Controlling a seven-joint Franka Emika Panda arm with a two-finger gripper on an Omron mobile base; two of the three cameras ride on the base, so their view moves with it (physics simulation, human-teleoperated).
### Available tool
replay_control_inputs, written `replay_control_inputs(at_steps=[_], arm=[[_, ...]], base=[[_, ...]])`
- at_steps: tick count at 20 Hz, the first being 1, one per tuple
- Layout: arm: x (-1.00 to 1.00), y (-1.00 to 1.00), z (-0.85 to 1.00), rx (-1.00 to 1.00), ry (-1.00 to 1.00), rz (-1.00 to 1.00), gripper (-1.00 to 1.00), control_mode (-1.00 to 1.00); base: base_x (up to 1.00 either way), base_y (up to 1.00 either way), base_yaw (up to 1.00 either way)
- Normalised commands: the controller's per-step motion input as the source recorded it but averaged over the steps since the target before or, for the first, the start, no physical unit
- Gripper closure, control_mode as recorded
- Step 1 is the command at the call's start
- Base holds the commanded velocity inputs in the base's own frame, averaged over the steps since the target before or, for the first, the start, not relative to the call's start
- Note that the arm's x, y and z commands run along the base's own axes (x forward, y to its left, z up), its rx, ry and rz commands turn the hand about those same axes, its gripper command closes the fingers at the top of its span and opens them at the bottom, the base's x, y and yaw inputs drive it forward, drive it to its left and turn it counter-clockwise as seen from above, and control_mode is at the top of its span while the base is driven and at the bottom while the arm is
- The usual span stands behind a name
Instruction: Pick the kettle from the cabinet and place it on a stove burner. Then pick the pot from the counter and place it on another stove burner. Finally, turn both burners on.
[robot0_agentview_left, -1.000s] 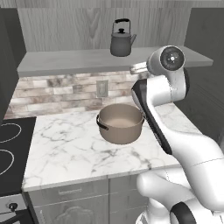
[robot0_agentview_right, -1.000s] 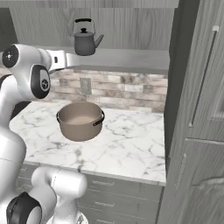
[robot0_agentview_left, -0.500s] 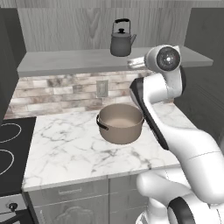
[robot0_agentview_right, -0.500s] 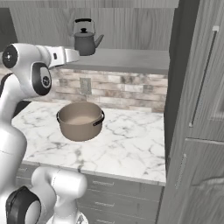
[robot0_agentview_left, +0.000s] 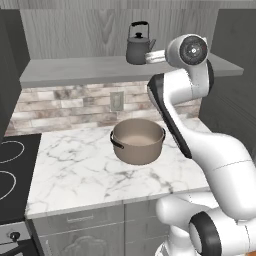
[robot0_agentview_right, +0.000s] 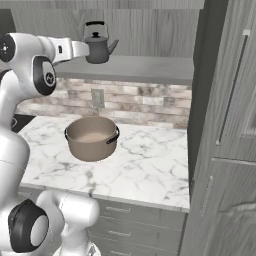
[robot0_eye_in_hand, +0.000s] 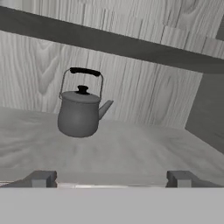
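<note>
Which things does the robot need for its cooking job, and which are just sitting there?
Needed:
- kettle on the cabinet shelf
- pot on the counter
- burners
- open hand, facing the kettle

Just there:
- wall socket
- brick wall
- tall cupboard door

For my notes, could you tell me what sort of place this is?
A rendered home kitchen, it seems: a black stovetop beside a marble counter, a pot on it, and a kettle on the cabinet shelf above.

Even, soft, slightly blurry rendered light
</note>
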Motion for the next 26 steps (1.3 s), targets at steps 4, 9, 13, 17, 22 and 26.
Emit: replay_control_inputs(at_steps=[4, 9, 13, 17, 22, 26], arm=[[0.0, 0.03, 0.31, 0.03, -0.08, 0.0, -1.0, -1.0], [0.0, 0.03, 0.31, 0.03, -0.06, 0.0, -1.0, -1.0], [0.0, 0.07, 0.25, 0.02, -0.06, 0.0, -1.0, -1.0], [0.0, 0.05, 0.2, 0.02, -0.07, 0.0, -1.0, -1.0], [0.0, 0.05, 0.08, 0.02, -0.09, 0.0, -1.0, -1.0], [0.0, 0.0, 0.05, 0.04, -0.09, 0.0, -1.0, -1.0]], base=[[0.0, 0.0, 0.0], [0.0, 0.0, 0.0], [0.0, 0.0, 0.0], [0.0, 0.0, 0.0], [0.0, 0.0, 0.0], [0.0, 0.0, 0.0]])
